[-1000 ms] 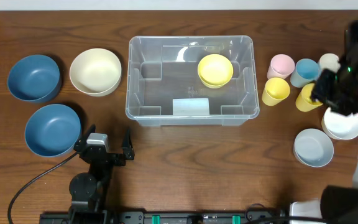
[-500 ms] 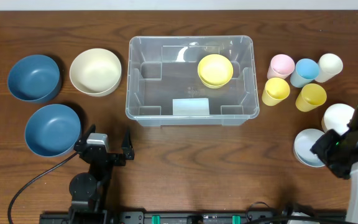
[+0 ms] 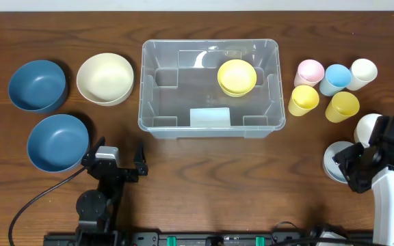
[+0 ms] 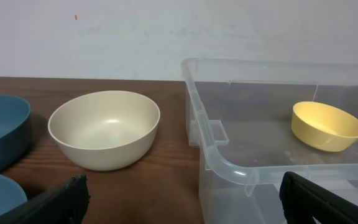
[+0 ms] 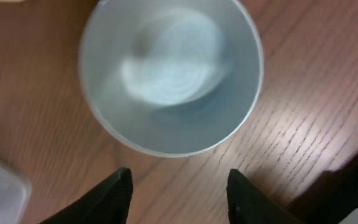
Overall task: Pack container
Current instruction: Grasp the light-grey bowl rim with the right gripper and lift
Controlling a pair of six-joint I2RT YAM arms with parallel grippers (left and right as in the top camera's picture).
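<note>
Two arms stand at the near edge of your wooden table [image 3: 252, 184]. Your left gripper [image 3: 118, 156] is held well above the table and level at near left, aimed across the table at the container's front left corner, its fingers spread wide and grasping nothing. Your right gripper [image 5: 179, 198] points straight down at near right, fingers parted with only bare wood between them. A pale grey-blue bowl [image 5: 169, 74] sits just ahead of the fingertips. It is round and smooth, and whether the fingers touch it cannot be told.

- **White bowl** [image 3: 366, 126]: just beyond the grey-blue one, partly hidden by the right arm.
- **Dark blue bowl** [image 3: 57, 142]: at near left, round and matte.
- **Second dark blue bowl** [image 3: 37, 85]: behind the first, alike in form.
- **Cream bowl** [image 3: 104, 78]: smooth and deep, between that far blue bowl and the container.
- **The container** [image 3: 183, 96]: mid-table, close to the left gripper and well apart from the right one. It is clear plastic and rectangular, with rounded corners, a thick rim and moulded steps inside.
- **Contents of the container:** one yellow bowl [image 3: 237, 76], upright, towards the far right corner. A pale rectangular patch shows by the front wall.
- **Cups:** five, upright, grouped right of the container.
  - Nearer row: a yellow cup [image 3: 304, 100] and a second yellow cup [image 3: 341, 106].
  - Behind them: a pink cup [image 3: 309, 72], a light blue cup [image 3: 336, 78] and a white cup [image 3: 361, 73].
</note>
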